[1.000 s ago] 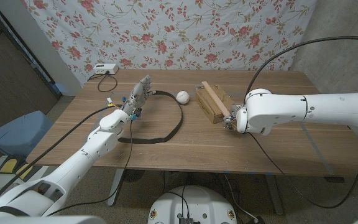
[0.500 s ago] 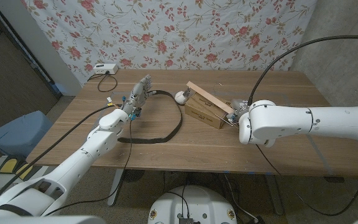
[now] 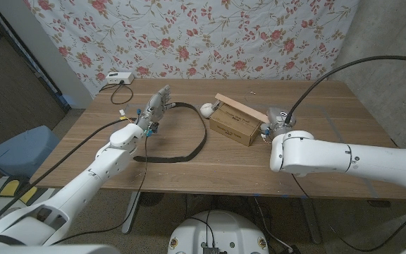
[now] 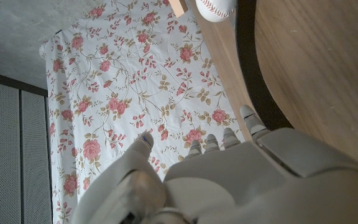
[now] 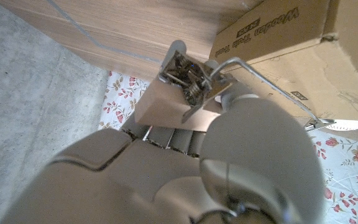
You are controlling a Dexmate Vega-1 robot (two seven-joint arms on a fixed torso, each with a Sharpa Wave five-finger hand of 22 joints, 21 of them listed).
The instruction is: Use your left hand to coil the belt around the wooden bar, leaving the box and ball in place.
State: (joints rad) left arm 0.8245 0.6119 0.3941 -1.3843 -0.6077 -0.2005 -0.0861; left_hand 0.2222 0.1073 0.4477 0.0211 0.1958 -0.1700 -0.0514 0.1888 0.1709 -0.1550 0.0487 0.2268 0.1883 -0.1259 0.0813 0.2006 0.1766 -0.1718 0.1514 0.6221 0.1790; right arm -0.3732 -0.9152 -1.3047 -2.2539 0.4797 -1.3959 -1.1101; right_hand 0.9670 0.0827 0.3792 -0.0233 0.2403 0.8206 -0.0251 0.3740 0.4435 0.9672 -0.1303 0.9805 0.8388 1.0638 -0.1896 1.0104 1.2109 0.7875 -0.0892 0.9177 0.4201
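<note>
- Holding nothing with the left hand [image 3: 156,107]: fingers stretched out and apart, tips just beside the near end of the belt [image 3: 201,137], per the head and left wrist views.
- Clamping, by the look of the right wrist view, one end of the wooden bar [image 3: 240,108] with the right hand [image 3: 273,121], thumb on one side and fingers on the other.
- Finding the belt loose on the bench [image 3: 316,99] in one open loop, not yet around the bar, with its far curve running close by the ball [image 3: 206,109].
- Likely to roll the ball if dragging the belt toward the bar, given the ball just beside the box [image 3: 232,127] and between the belt and the bar.
- Likely to shove the box too, with the bar held tilted above its top and any downward tug on the bar passing straight into it.
- Risking a slip of the bar from the right hand under belt tension, since gripped at the very end only.
- Risking a missed pinch on the thin, flat belt lying on the wood.
- Cannot tell whether the left fingertips touch the belt end or stop short.
- Cannot make out the buckle.
- Hard to read the purpose of the metal spring clip [image 5: 194,81] on the bar's end.
- Cut off: most of the ball in the left wrist view.
</note>
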